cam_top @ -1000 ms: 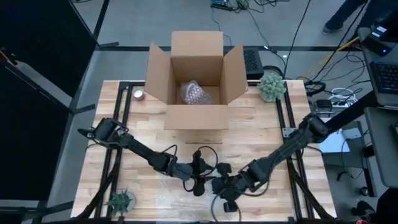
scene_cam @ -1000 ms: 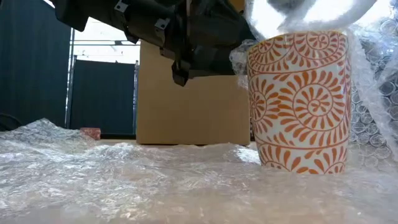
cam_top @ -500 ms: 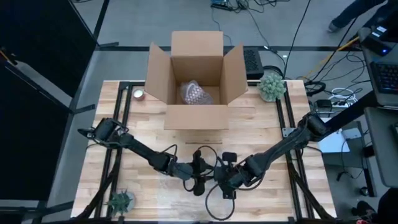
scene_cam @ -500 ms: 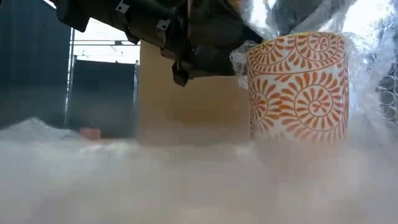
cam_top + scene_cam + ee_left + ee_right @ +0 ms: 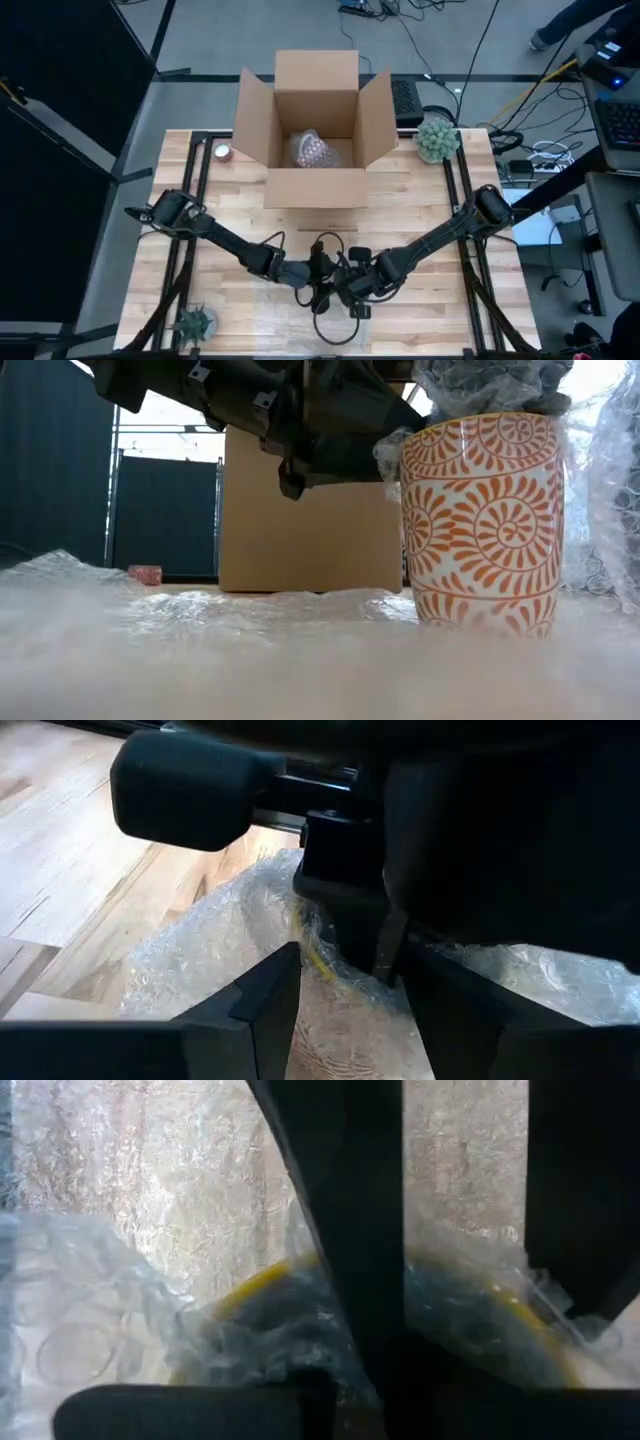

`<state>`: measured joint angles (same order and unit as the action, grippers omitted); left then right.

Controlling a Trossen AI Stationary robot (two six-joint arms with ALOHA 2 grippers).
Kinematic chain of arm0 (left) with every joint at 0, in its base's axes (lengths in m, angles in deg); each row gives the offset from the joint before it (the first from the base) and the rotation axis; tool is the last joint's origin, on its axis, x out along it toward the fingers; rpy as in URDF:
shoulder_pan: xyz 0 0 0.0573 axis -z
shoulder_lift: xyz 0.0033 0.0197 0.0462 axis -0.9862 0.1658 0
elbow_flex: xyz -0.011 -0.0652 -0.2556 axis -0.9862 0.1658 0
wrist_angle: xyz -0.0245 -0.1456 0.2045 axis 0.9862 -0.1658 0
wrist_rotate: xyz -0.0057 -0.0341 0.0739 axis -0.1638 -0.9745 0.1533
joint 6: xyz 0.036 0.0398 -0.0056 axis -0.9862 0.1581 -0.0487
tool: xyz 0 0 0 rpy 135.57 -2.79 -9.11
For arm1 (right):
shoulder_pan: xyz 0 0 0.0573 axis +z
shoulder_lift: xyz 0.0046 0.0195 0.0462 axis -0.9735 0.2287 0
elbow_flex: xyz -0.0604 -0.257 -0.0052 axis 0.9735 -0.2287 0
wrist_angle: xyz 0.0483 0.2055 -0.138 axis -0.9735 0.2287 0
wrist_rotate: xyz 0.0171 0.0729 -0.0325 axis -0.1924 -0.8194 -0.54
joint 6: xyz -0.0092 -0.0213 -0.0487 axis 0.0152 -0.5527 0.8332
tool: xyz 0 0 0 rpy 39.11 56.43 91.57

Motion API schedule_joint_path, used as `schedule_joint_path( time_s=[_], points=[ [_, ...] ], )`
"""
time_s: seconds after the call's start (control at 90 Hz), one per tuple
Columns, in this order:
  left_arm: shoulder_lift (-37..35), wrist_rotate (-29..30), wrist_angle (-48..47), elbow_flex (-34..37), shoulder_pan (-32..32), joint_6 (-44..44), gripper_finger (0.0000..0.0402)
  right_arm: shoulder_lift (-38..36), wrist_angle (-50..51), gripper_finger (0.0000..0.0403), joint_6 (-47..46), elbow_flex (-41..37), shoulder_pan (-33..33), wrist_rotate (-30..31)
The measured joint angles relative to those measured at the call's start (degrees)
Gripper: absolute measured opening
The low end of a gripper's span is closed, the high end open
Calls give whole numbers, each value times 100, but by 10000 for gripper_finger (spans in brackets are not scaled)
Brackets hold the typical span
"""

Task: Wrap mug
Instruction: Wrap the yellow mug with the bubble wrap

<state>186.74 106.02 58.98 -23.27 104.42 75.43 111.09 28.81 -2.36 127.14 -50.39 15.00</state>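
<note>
Over the last 1 s the right claw has slid leftward across the desk, closing in beside the left claw. The bubble wrap that ballooned above the mug is now bunched down onto its rim.

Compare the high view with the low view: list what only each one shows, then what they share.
Only the high view shows the open cardboard box's inside with a wrapped item, two small plants and both arms meeting at the table's front. Only the low view shows the orange-patterned mug upright, bubble wrap under it and stuffed in its mouth. Both show the box and a small pink item.
</note>
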Motion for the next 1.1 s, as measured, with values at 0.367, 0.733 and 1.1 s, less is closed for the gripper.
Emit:
schedule_joint_path(
  time_s=[0.367,0.733,1.1],
  points=[
    [0,-78,-11,0,7,-48,164,-1122,645,41,-172,-41,-16,28],
    [0,-84,-11,0,7,-44,164,-1639,570,41,-351,-27,424,-396],
    [0,-82,-8,0,7,-37,164,-908,100,41,-38,-22,274,-342]
  ],
)
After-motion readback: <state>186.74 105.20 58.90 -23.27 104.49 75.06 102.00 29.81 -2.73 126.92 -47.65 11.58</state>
